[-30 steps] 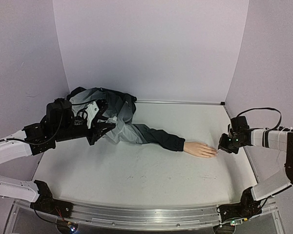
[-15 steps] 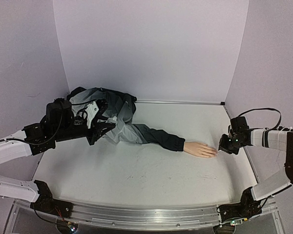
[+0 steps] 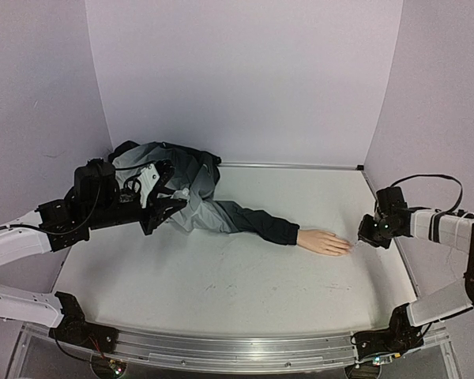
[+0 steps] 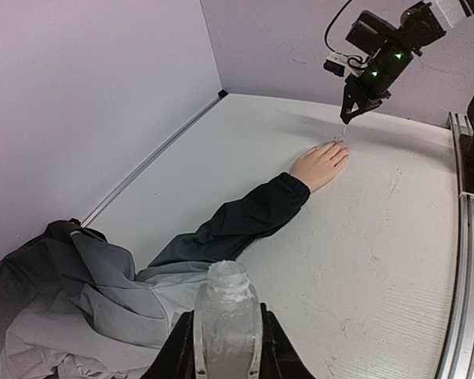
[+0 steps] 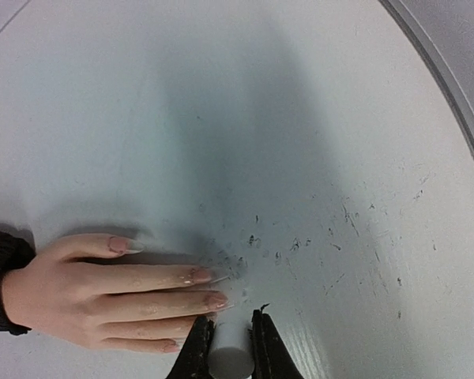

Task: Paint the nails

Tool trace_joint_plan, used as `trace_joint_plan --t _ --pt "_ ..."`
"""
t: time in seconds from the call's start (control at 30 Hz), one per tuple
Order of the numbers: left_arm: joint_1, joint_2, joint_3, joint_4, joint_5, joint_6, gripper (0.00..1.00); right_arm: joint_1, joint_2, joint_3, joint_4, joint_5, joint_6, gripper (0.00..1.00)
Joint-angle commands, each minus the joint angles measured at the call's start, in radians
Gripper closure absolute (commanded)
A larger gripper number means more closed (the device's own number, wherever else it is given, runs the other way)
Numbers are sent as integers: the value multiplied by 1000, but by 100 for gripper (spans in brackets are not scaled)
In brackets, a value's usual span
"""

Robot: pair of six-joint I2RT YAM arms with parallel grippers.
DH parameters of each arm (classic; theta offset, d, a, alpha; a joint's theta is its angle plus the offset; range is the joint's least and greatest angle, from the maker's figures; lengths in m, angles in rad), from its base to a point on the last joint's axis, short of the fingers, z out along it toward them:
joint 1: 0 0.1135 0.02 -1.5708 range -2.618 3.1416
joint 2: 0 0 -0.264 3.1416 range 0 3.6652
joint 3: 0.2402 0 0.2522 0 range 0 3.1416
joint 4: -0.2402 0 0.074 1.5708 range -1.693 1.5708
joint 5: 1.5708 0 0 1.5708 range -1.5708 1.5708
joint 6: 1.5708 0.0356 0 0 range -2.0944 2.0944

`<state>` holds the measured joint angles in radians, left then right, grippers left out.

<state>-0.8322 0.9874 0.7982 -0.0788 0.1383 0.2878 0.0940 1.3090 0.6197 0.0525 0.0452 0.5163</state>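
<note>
The pale mannequin hand (image 3: 324,242) lies flat at the right, sticking out of a dark grey sleeve (image 3: 253,221). In the right wrist view its fingers (image 5: 103,292) point right and the small pinkish nails (image 5: 197,275) show at the tips. My right gripper (image 3: 362,239) is shut on a whitish cylindrical brush cap (image 5: 231,357), just right of the middle fingertips (image 5: 216,301); the brush tip is hidden. My left gripper (image 3: 167,207) hovers over the jacket at the left, shut on a small whitish open-necked bottle (image 4: 227,312), held upright.
The bunched grey jacket (image 3: 174,178) lies at the back left against the wall. A metal rail (image 3: 237,351) runs along the near edge. The table's right edge strip (image 5: 446,87) is close to the right gripper. Scuff marks (image 5: 300,241) dot the tabletop beyond the fingertips.
My right gripper has shifted slightly right, a little away from the fingertips. The left arm and bottle have not moved.
</note>
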Motion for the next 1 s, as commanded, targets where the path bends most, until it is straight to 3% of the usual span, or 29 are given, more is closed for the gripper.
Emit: trace_joint_plan --t 0.0,0.97 --pt "0 -21 58 17 12 -5 100 -4 -40 11 0 -61 -36 100" --pt "0 -19 60 16 17 -8 100 -4 39 30 2 -80 -42 100"
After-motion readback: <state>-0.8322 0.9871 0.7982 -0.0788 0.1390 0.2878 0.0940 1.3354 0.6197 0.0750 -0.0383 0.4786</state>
